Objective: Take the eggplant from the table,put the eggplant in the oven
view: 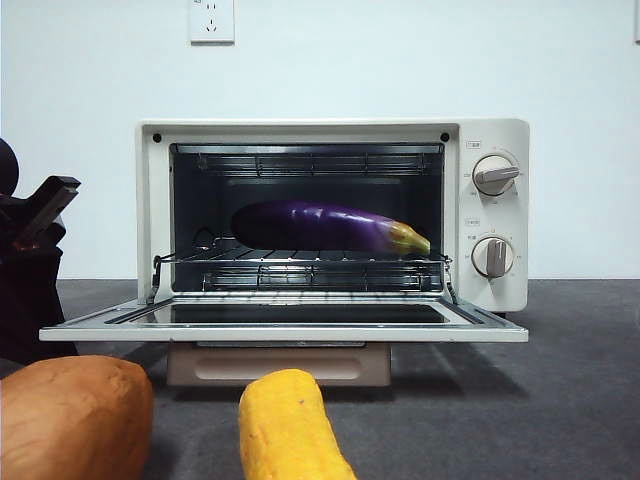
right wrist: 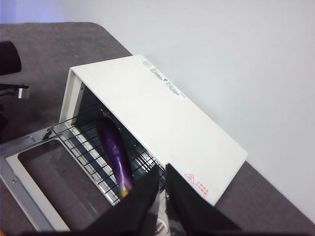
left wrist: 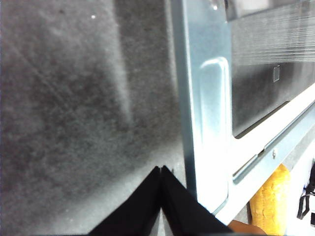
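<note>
Both grippers read as empty on my screens. On the left gripper (left wrist: 161,169) I see the two black jaws pressed tip to tip with nothing between them; it hangs over bare table (left wrist: 74,123), just beside the edge of the dropped oven door (left wrist: 206,123). Past that door edge from this gripper I catch a piece of yellow corn (left wrist: 270,206) and a sliver of something orange-brown, too small for me to name from the wrist camera.

On the right gripper (right wrist: 162,169) the jaws stand nearly together, only a thin slit between them, and they grip nothing. It sits high up in front of the oven (right wrist: 162,118), looking down on the open mouth. Below and just ahead of its tips lies the eggplant (right wrist: 115,150) on the wire rack (right wrist: 88,152), apart from the jaws.

From the front camera I see the eggplant (view: 325,227) lying lengthwise on the rack inside the oven (view: 495,215), its yellowish stem end pointing toward the knob side. The door is folded flat down. In front of it on the table (view: 520,400) sit a sweet potato (view: 70,415) and the corn (view: 290,425). I take the dark arm at the left edge of that view for my left one.
</note>
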Robot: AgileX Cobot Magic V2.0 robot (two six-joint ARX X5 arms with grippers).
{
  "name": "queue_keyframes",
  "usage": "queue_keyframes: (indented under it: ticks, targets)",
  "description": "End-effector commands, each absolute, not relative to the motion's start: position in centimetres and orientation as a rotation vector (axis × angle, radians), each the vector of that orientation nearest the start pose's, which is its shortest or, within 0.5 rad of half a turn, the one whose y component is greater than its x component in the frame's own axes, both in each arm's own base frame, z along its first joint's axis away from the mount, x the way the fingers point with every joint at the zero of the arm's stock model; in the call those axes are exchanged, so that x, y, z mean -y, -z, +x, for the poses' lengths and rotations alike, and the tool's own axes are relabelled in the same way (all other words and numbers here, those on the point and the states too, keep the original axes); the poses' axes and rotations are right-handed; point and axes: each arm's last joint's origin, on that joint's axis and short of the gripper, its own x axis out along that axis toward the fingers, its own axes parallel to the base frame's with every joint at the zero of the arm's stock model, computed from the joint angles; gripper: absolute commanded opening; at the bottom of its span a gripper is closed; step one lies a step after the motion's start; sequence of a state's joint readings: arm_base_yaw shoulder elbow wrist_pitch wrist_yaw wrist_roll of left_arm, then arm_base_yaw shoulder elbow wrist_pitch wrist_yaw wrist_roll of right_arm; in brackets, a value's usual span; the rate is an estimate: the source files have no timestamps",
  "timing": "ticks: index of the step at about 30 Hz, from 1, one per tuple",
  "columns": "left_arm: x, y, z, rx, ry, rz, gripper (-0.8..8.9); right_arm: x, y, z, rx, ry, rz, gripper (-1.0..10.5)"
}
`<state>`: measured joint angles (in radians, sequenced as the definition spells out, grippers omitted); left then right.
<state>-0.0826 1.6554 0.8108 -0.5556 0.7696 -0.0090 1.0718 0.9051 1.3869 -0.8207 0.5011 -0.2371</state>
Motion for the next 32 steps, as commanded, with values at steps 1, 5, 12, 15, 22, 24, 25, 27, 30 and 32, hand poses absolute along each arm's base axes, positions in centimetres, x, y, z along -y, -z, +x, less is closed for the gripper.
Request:
queue_keyframes:
  ticks: [1, 5, 12, 15, 22, 24, 25, 27, 30, 32]
  targets:
    - [4.4, -13.5, 26.4, -1.341, 0.783, -0.529, 0.06, -10.8, -45.3, 7.3, -0.166, -0.595, -0.426, 0.0]
    - [4.2, -13.8, 26.5, -1.309, 0.850, -0.609, 0.06, -10.4, -45.2, 7.1, -0.183, -0.593, -0.415, 0.0]
    - [3.5, -14.9, 27.3, -1.238, 0.931, -0.713, 0.06, -10.2, -44.7, 7.0, -0.230, -0.592, -0.429, 0.0]
    - [3.2, -15.8, 28.2, -1.209, 0.921, -0.716, 0.06, -10.2, -44.6, 7.0, -0.248, -0.590, -0.431, 0.0]
    - [2.9, -19.6, 31.1, -1.087, 0.936, -0.667, 0.06, -10.1, -44.3, 6.9, -0.275, -0.588, -0.441, 0.0]
    - [3.0, -21.0, 32.0, -1.043, 0.944, -0.646, 0.06, -10.1, -44.3, 6.9, -0.277, -0.588, -0.443, 0.0]
    - [3.0, -21.8, 32.4, -1.021, 0.947, -0.637, 0.06, -10.0, -44.3, 6.9, -0.279, -0.589, -0.444, 0.0]
    - [2.9, -23.4, 33.2, -0.981, 0.941, -0.612, 0.06, -9.8, -44.2, 6.8, -0.282, -0.587, -0.440, 0.0]
    - [2.9, -25.1, 34.0, -0.939, 0.934, -0.587, 0.06, -9.6, -44.3, 6.7, -0.283, -0.587, -0.435, 0.0]
    - [2.9, -25.9, 34.3, -0.916, 0.936, -0.575, 0.06, -9.6, -44.3, 6.7, -0.282, -0.586, -0.433, 0.0]
